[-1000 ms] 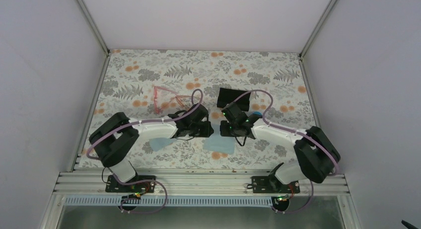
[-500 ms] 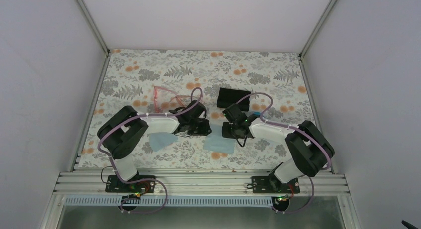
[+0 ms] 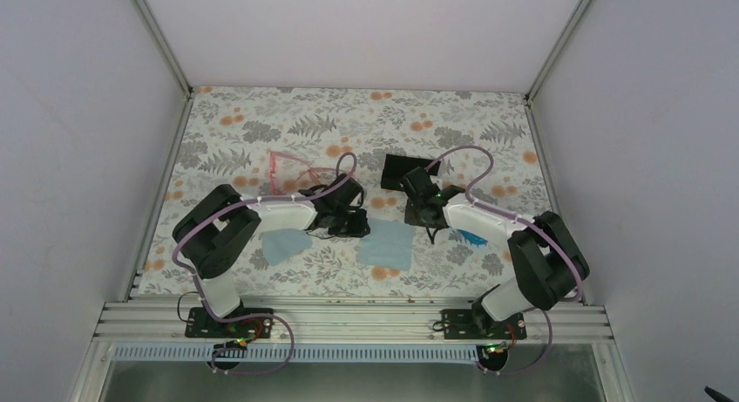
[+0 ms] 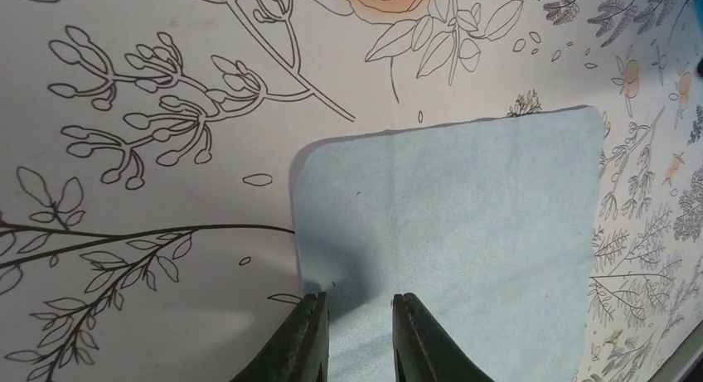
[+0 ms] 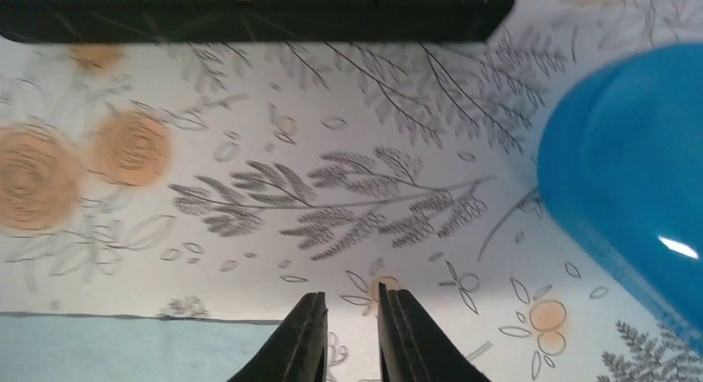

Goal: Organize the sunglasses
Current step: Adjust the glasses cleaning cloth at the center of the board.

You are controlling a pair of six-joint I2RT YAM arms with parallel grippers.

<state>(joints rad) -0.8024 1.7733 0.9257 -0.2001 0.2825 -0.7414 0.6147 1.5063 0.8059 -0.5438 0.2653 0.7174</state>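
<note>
A clear pouch shows only from above, and faintly. Its edges are thin pink lines lying on the surface [image 3: 253, 114] left of centre, just beyond the left arm [image 3: 279, 215], whose cable crosses their near end. They lie apart from both sets of jaws.

From above, the blue case [image 3: 471, 237] is mostly under the right arm [image 3: 488, 223], with only a sliver poking out. The right wrist view catches one glossy rounded end of it, cut off by the picture's edge. A black block [image 3: 403, 169], perhaps another case, sits just beyond the right jaws and is partly masked by the wrist. In the wrist view only its near edge appears.

Two light blue cloths lie flat. The middle cloth [image 3: 388, 243] is between the arms, and the second cloth [image 3: 285, 246] is tucked partly under the left arm. The left jaws stand narrowly parted over a corner of the middle cloth, holding nothing. The right jaws, also a slit apart and empty, hang over bare print between the black block and that cloth.

The surface is a sheet printed with grey leaves and orange blossoms. Pale blank walls [image 3: 349, 27] close three sides, with metal posts [image 3: 157, 36] running to the far corners. A metal rail [image 3: 349, 319] along the near edge carries both bases.
</note>
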